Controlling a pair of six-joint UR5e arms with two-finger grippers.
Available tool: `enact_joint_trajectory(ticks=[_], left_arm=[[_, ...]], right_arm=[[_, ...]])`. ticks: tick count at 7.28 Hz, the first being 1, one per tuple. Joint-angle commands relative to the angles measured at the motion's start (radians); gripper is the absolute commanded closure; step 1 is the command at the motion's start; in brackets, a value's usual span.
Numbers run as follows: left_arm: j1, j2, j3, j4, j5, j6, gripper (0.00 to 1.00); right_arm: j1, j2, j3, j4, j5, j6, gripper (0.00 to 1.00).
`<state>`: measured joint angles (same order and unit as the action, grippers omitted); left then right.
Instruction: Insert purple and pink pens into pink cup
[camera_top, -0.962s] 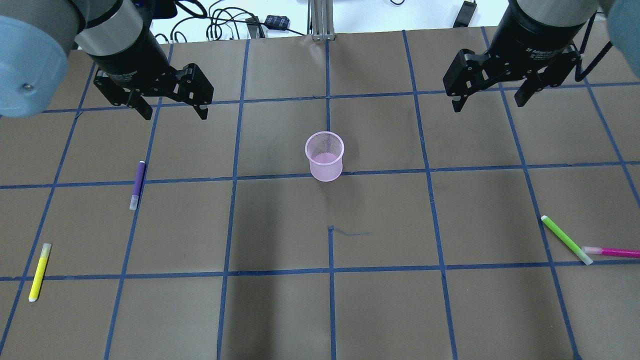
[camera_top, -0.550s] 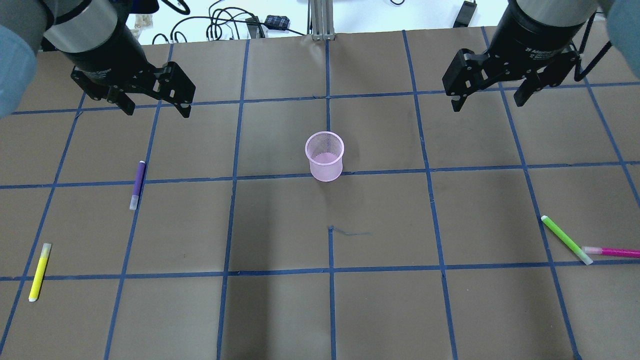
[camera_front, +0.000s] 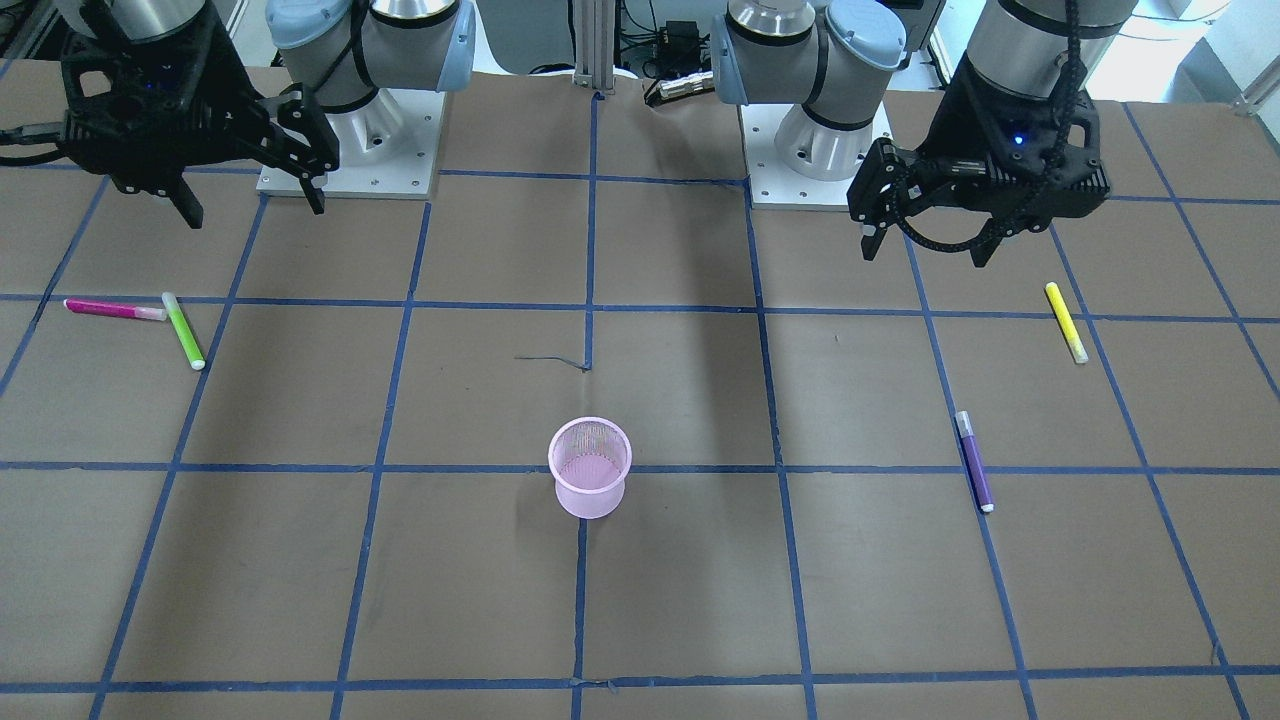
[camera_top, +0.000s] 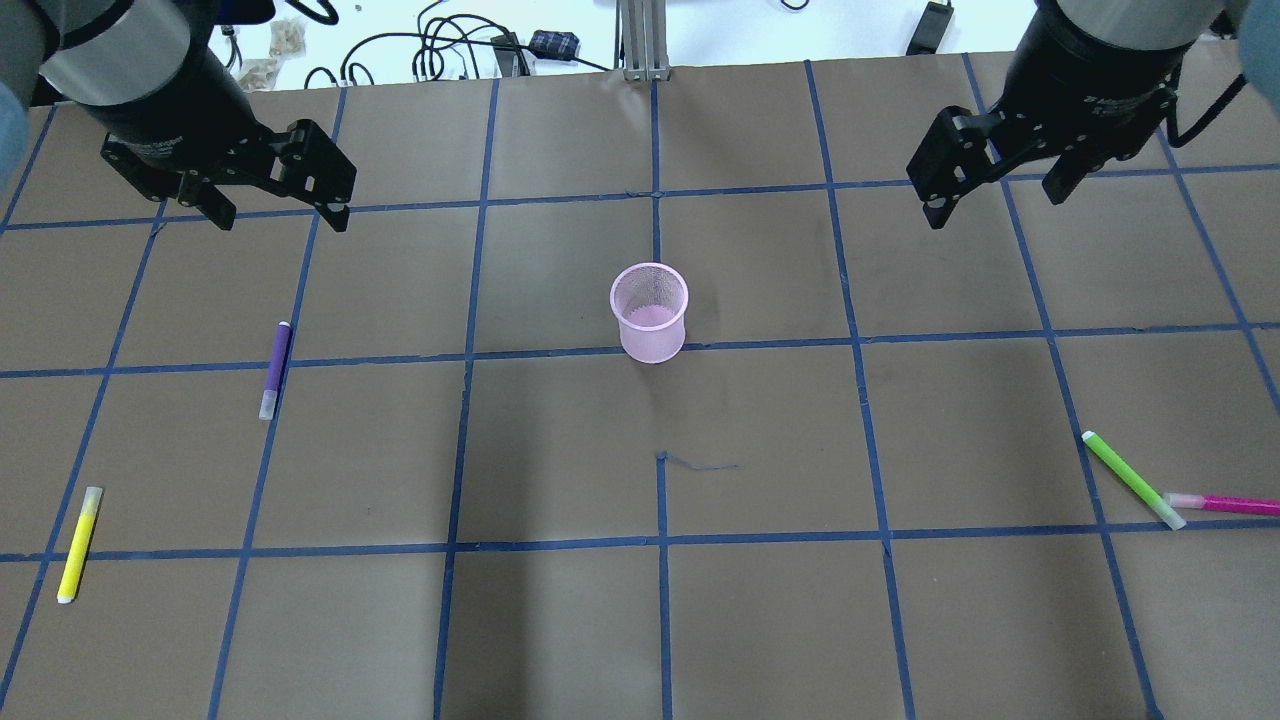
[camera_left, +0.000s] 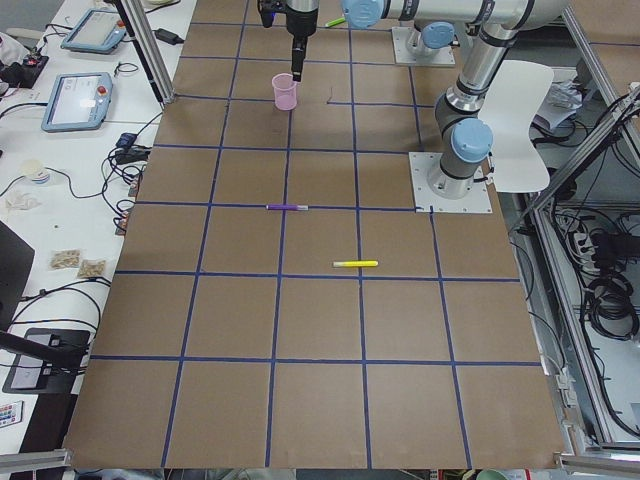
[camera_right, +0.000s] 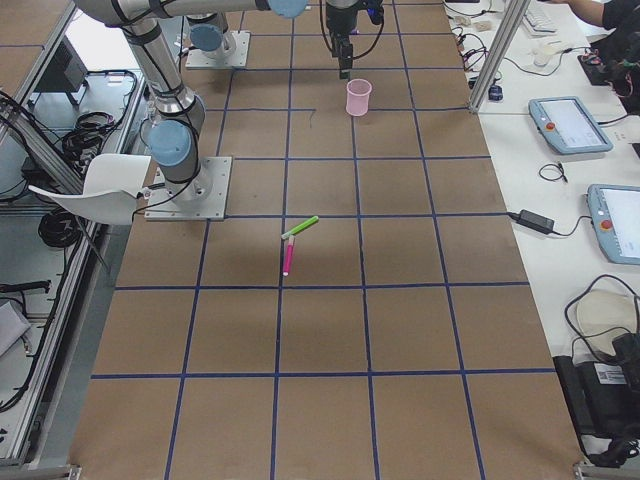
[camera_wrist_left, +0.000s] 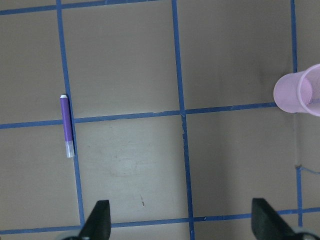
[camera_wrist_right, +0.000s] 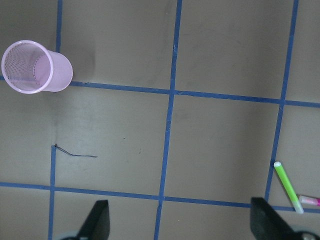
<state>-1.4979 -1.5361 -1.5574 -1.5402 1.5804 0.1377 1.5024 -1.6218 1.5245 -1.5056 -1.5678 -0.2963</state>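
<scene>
The left gripper (camera_top: 282, 214) hangs above the far left of the table (camera_top: 560, 450), jaws spread wide and holding nothing. The right gripper (camera_top: 995, 200) hangs the same way at the far right. Its white lettering (camera_top: 1108, 100) is too small to read. The pink mesh cup (camera_top: 650, 312) stands upright at centre. The purple pen (camera_top: 275, 369) lies well to its left. The pink pen (camera_top: 1225, 503) lies at the right edge, just beside a green pen (camera_top: 1133, 480).
</scene>
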Motion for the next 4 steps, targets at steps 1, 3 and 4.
enact_joint_trajectory(ticks=[1,3,4], left_arm=[[0.015,-0.004,0.000,0.003,0.003,0.003,0.00],[0.015,-0.006,0.006,0.005,-0.002,0.002,0.00],[0.013,-0.010,0.017,0.009,0.003,-0.001,0.00]], right_arm=[[-0.174,0.000,0.000,-0.004,-0.001,-0.432,0.06],[-0.430,0.000,0.069,-0.019,0.021,-0.812,0.09],[-0.564,0.000,0.142,-0.116,0.032,-1.039,0.09]])
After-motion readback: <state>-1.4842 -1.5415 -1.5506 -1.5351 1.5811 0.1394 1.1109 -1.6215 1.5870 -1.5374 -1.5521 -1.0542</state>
